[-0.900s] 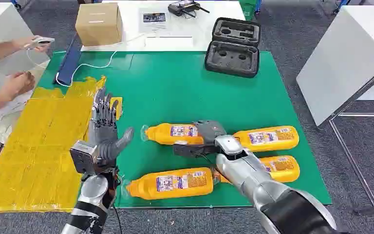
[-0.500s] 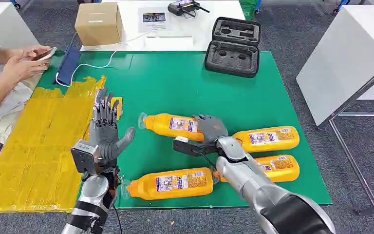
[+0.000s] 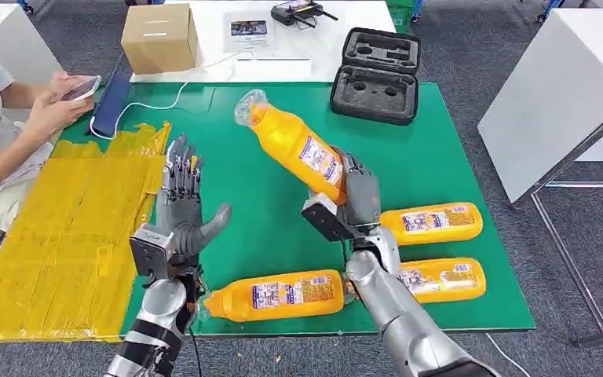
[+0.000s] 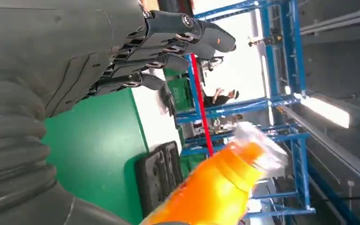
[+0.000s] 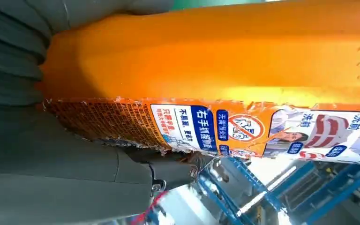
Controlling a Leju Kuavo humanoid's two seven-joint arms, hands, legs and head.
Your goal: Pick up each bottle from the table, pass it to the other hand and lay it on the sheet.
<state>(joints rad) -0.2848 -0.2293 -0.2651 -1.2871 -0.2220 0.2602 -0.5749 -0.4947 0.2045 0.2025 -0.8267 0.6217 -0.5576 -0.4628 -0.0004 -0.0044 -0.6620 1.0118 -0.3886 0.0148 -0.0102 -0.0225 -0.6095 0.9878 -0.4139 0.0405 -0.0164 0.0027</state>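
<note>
Four orange bottles: one raised bottle (image 3: 294, 147) at frame centre, tilted with its wrapped cap toward the upper left, gripped at its base by the right hand (image 3: 355, 203); three lying bottles (image 3: 275, 295) on the green mat (image 3: 259, 157) (lower centre and lower right). The left hand (image 3: 179, 212), lower left, holds nothing, fingers straight and apart. One yellow sheet (image 3: 55, 236) lies at left.
</note>
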